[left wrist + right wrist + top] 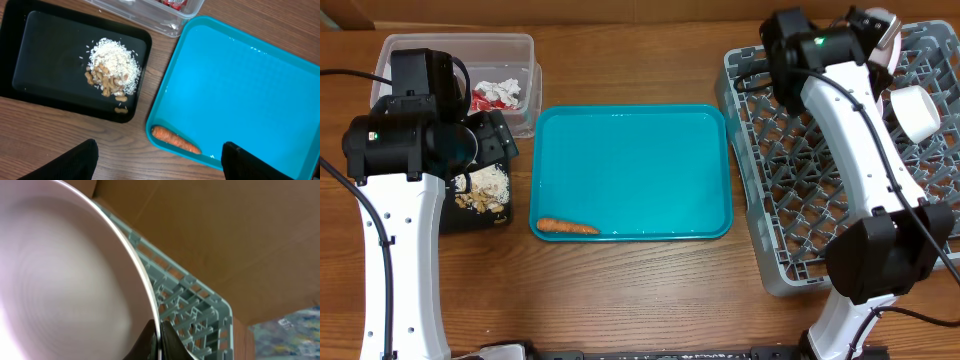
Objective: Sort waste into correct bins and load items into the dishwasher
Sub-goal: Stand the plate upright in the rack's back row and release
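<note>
Left tool (pixel 160 161) gapes over the carrot (pixel 175 140); right tool (pixel 159 341) pinches the white plate (pixel 60 280) rim.

Scraps (pixel 112 70) heaped in blk tray (pixel 45 60), wrapper (pixel 482 101) in clr tub (pixel 450 42), carrot (pixel 175 140) lying flat.

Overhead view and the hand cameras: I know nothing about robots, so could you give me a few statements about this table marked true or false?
1. The carrot lies in the teal tray. True.
2. The black tray is bare. False: food scraps sit on it.
3. The right hand is shut on the rim of the white plate. True.
4. The left hand holds the carrot. False: it is open and holds nothing.
</note>
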